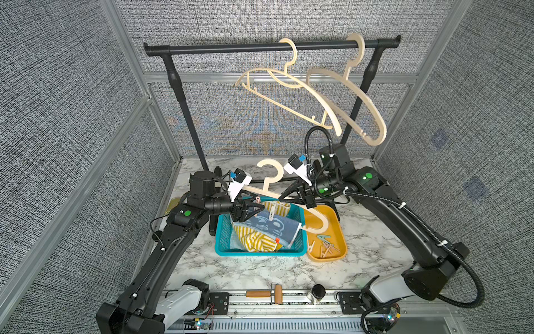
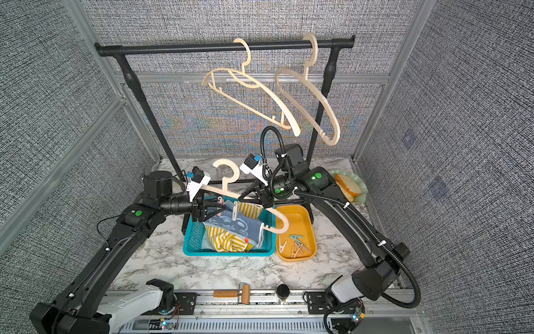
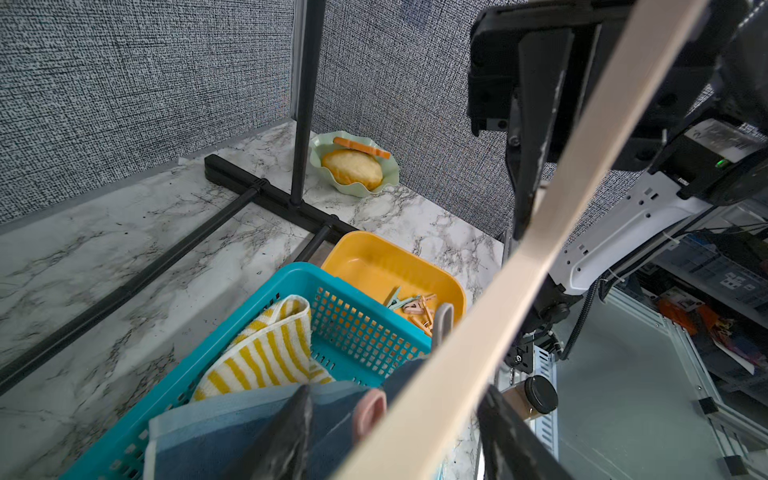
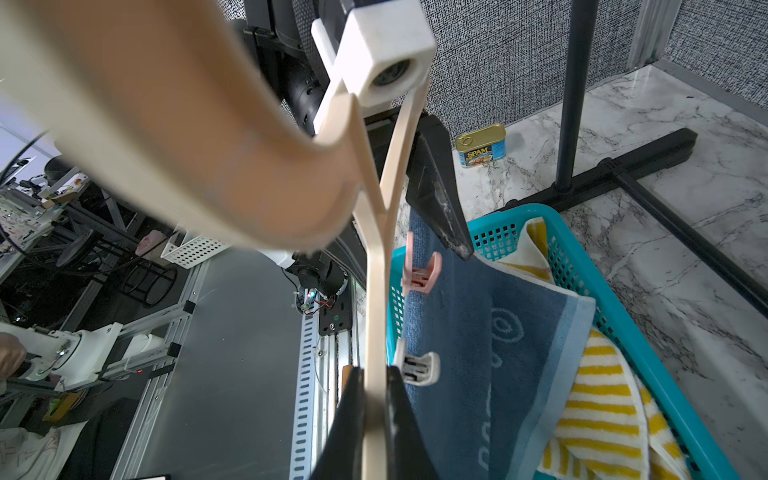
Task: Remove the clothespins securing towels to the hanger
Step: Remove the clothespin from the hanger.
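The left claw (image 1: 255, 209) stands open, its fingers (image 3: 291, 432) spread to either side of the pink clothespin (image 4: 419, 274) and the hanger (image 4: 376, 291); in the right wrist view one black fingertip rests against the dark blue towel (image 4: 478, 332) just beside that peg. The right claw (image 4: 375, 376) is clamped on the hanger's thin beige bar, next to the white clothespin (image 4: 417, 368). The hanger is held above the teal basket (image 1: 260, 253). Its long axis runs across from the left arm's side to the orange tray (image 1: 331, 215), and its hook is turned toward the black rack behind. Both pegs grip the blue towel's top edge, handles sticking out sideways from the bar. The towel droops into the basket over the yellow-striped towel (image 4: 598, 395). Loose clothespins (image 1: 326, 247) lie in the tray on the worktop.
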{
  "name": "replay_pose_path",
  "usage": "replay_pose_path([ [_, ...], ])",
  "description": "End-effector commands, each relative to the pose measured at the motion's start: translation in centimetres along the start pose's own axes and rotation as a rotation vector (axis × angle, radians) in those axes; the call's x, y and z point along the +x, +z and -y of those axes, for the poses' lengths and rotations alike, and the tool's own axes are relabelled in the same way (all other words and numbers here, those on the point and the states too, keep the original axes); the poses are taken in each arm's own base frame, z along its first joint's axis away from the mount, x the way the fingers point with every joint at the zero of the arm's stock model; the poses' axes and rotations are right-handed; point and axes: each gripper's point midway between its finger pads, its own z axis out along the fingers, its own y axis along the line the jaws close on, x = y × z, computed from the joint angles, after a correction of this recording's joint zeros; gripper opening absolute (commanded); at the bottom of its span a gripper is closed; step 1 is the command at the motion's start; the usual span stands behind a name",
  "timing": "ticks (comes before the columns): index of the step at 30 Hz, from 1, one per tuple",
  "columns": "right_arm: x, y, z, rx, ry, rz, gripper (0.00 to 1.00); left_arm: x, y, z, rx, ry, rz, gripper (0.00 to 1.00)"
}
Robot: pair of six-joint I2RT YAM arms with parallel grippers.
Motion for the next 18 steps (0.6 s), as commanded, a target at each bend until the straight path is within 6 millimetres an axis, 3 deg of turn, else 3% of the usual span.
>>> replay_pose_path([
  [1, -0.1, 0.2, -1.2, -0.072, -0.004, 0.002, 0.0, -0.1, 0.0, 0.1, -0.004, 0.028, 0.001, 0.64],
  [18, 1.1, 0.8, -1.0, -0.119, 0.004, -0.047, 0.0, 0.4, -0.5, 2.3, 0.089, 0.046, -0.006, 0.6],
])
